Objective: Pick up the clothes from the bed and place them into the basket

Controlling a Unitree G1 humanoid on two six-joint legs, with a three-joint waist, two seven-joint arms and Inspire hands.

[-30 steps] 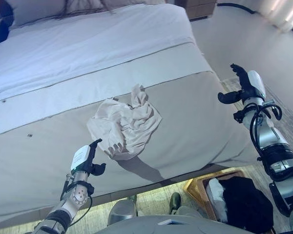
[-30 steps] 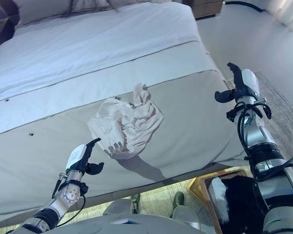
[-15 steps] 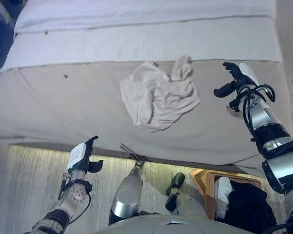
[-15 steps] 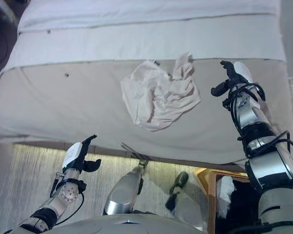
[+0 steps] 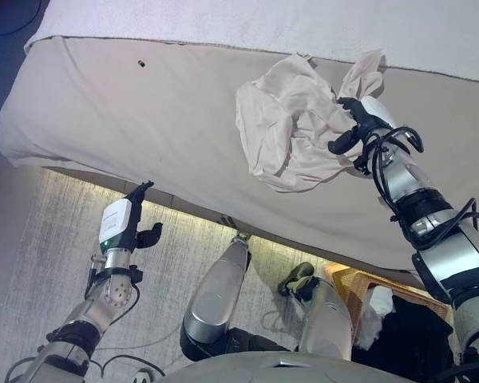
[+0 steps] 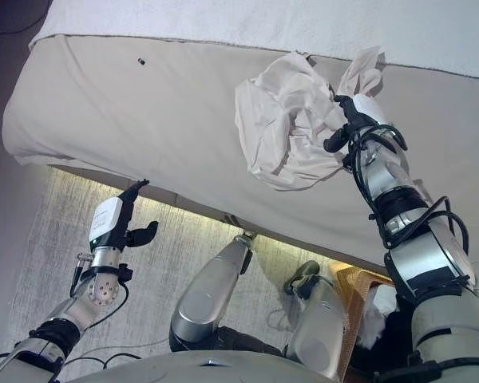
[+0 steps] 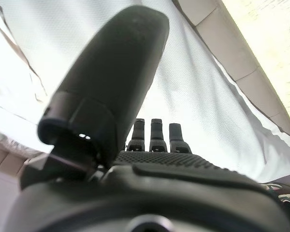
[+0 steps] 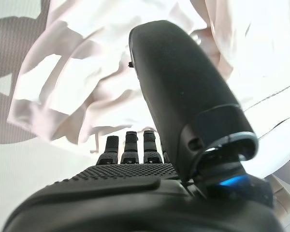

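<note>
Right hand, fingers spread and empty, sits at the 3 o'clock edge of the crumpled cream cloth garment on the beige bed; best to press down into the thick folds before curling shut.

Crumpled cream garment lies on the bed; basket stands below.

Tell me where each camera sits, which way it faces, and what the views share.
Left eye, right eye: on the head, looking down at the bed, garment, basket; both arms show.
Left wrist: on the left arm, looking along the open left hand at the bed.
Right wrist: along the open right hand at the garment.
Eyes and right wrist share the garment.
</note>
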